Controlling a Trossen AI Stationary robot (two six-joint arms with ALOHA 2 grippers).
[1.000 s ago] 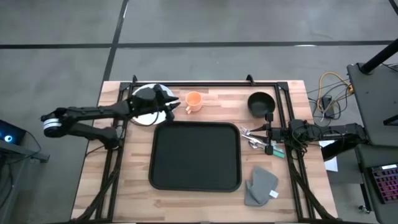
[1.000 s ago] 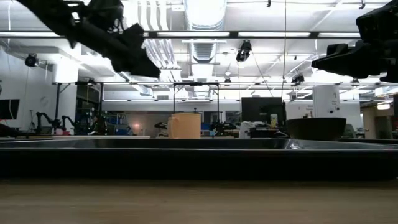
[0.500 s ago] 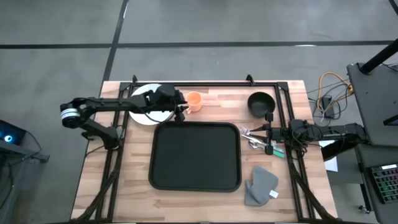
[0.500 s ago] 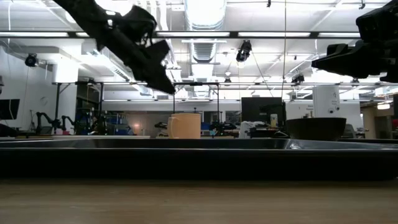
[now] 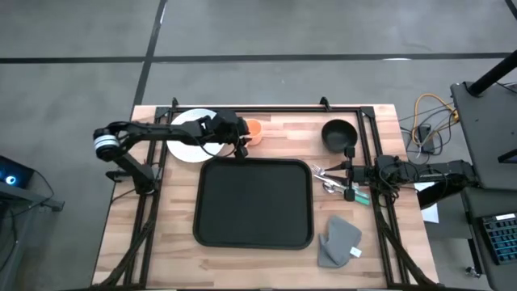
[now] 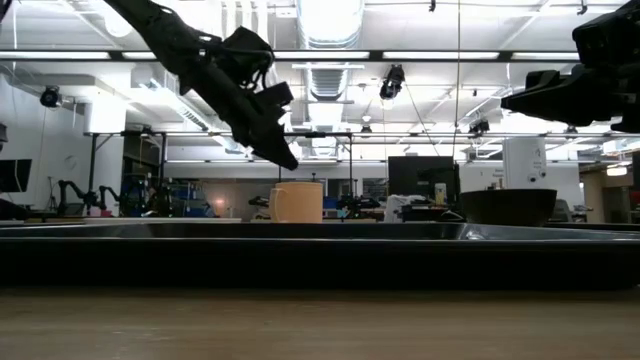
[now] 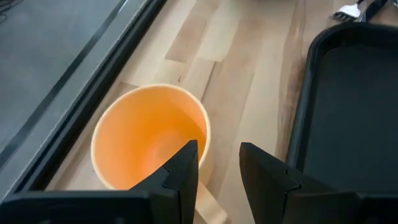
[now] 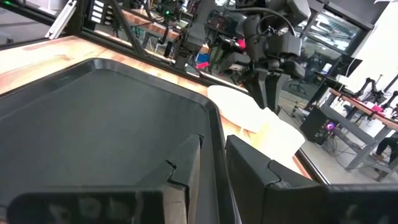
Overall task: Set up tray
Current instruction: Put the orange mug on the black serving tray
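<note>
left gripper (image 5: 241,139) | angled down over orange cup (image 7: 151,136) | fingers (image 7: 183,172) slightly apart, holding nothing

Floor (image 5: 73,32): grey concrete with dark seams crossing it, visible around the wooden bench (image 5: 161,242). Ceiling (image 6: 330,20): long fluorescent strips lit, white ducting, hanging cables. Far end of room: dark metal racks (image 6: 120,170), a dark monitor (image 6: 410,175), more workbenches (image 8: 367,102). Walls pale. Cables (image 5: 424,121) lie on the floor at the bench's right.
</note>
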